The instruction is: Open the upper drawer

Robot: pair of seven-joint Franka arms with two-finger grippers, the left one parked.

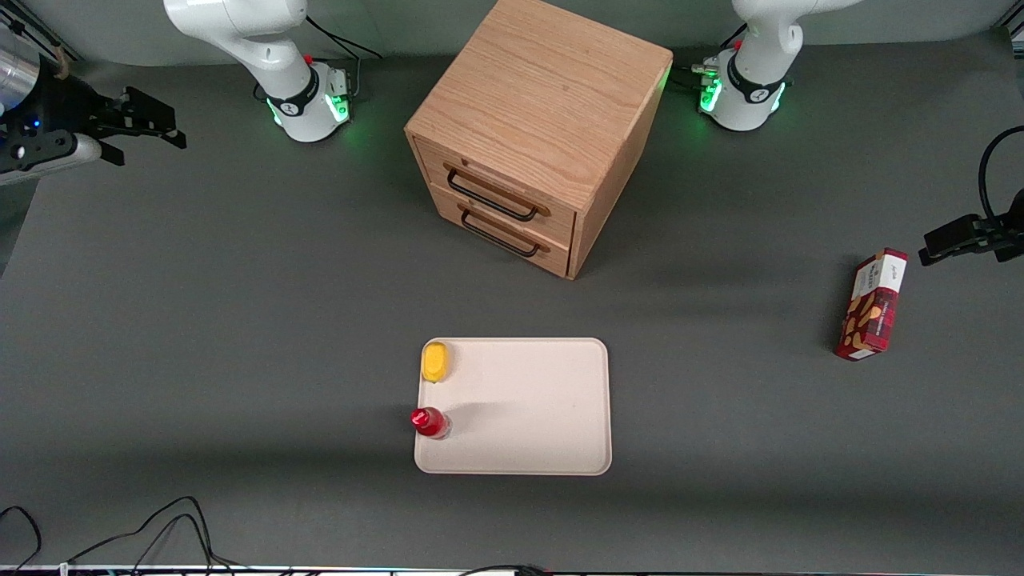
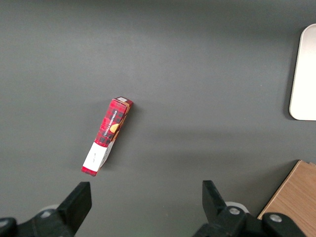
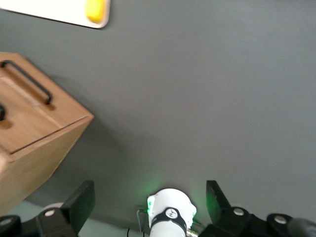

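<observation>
White arm, black gripper point(image 1: 148, 124), green base lights

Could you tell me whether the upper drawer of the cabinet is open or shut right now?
Shut. The upper drawer has its front flush with the lower drawer. The tool is open, off toward the working arm's end.

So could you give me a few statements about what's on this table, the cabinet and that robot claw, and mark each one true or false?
1. The upper drawer of the light oak cube cabinet is shut. True.
2. The working arm's gripper holds the drawer's long black bar handle. False: it hangs at the working arm's end of the table, well clear of the cabinet, jaws open and empty.
3. A yellow oval object lies on the cream rectangular tray. True.
4. The red-capped bottle stands on top of the cabinet. False: it stands at the tray's edge.
5. The red patterned carton lies inside the tray. False: it lies on the grey table, toward the parked arm's end.
</observation>
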